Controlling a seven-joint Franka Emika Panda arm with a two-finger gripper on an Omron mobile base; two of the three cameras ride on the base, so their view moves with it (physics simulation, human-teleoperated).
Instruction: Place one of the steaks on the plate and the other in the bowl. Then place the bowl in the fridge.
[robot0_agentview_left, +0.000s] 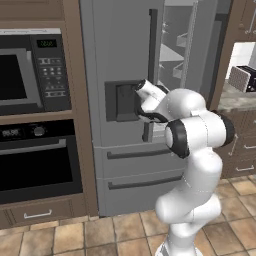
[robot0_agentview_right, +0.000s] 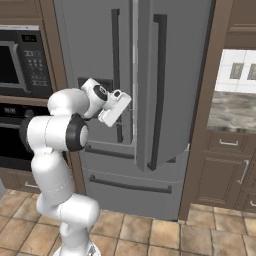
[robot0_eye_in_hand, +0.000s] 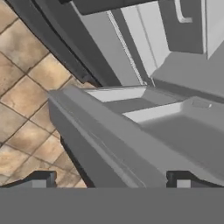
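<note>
The fridge (robot0_agentview_left: 125, 100) stands between a brown oven column on its left and brown cabinets on its right. Its right door (robot0_agentview_right: 165, 85) is swung out toward the room, and in the left base view pale shelves (robot0_agentview_left: 172, 55) show through the gap behind the door's edge. The left door is shut, with the dark dispenser panel (robot0_agentview_left: 122, 102) at mid height and two drawers (robot0_agentview_left: 140, 175) with long bar handles below.

The arm is folded upright in front of the left door. The gripper (robot0_eye_in_hand: 111, 181) sits at the free edge of the open door, with its jaws spread wide and nothing between them; the two finger tips (robot0_eye_in_hand: 41, 180) stand well apart at the bottom of the hand view. That view looks down past the door's inner ledges to the tiled floor (robot0_eye_in_hand: 26, 87).

Open room is narrow: the swung door takes up the space to the arm's right, and the wrist is close to both the door edge and the left door's vertical handle (robot0_agentview_right: 116, 75). The microwave (robot0_agentview_left: 25, 75) and black oven (robot0_agentview_left: 35, 160) fill the column to the left. A stone bench (robot0_agentview_right: 232, 112) with drawers under it lies to the right, behind the open door. The floor in front of the fridge is bare tile.
</note>
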